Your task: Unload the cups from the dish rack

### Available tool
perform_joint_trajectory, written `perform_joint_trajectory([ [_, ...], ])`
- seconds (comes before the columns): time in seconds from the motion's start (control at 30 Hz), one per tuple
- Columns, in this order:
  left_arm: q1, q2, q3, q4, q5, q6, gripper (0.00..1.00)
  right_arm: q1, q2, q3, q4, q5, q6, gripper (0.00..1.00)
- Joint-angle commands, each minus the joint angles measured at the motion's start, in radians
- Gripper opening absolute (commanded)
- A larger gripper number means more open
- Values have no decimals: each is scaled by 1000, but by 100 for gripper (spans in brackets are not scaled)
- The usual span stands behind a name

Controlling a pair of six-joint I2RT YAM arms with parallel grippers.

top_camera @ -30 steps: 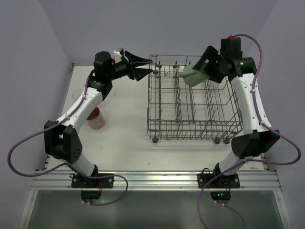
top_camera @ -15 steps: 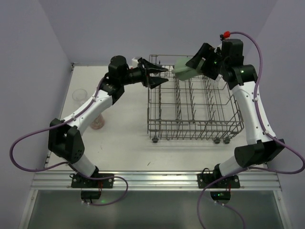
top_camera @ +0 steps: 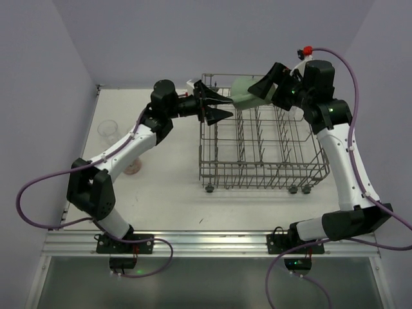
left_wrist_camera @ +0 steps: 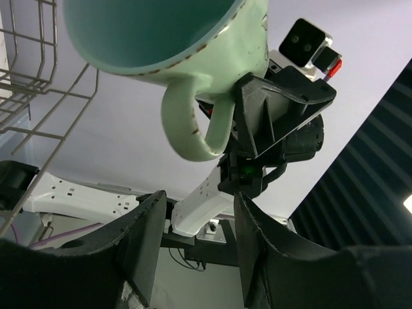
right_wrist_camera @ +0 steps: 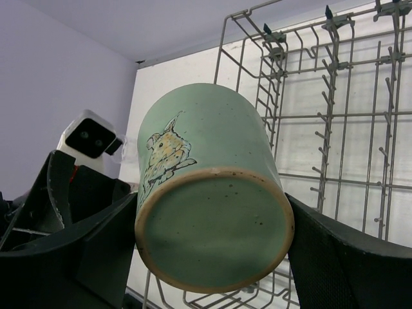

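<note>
Right jaws grip the green mug [top_camera: 242, 94] by its body, tilted, with the handle free. Left jaws stand open just beside it, facing its mouth and handle, not touching. Below both jaws lies the far corner of the dish rack [top_camera: 257, 168]. Risk: a mistimed release, or a knock from the left jaws, would likely drop the mug onto the wires or the tabletop [top_camera: 167, 193].

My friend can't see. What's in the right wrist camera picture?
A pale green mug with an animal drawing is gripped in the right tool, its bottom facing the camera. Behind it is a wire dish rack on a white table.
</note>
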Motion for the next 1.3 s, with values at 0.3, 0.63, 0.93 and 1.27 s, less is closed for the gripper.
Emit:
perform_joint_trajectory([
  [0.3,-20,61,47,88,82,-382,51,18,-89,-19,172,-82,3,0],
  [0.63,-26,100,92,151,66,-434,49,22,-108,-71,212,-132,-5,0],
  [0.93,-42,117,109,199,48,-465,39,23,-114,-80,224,-146,-10,0],
  [1.27,-62,121,101,266,28,-506,38,23,-114,-99,232,-166,-14,0],
])
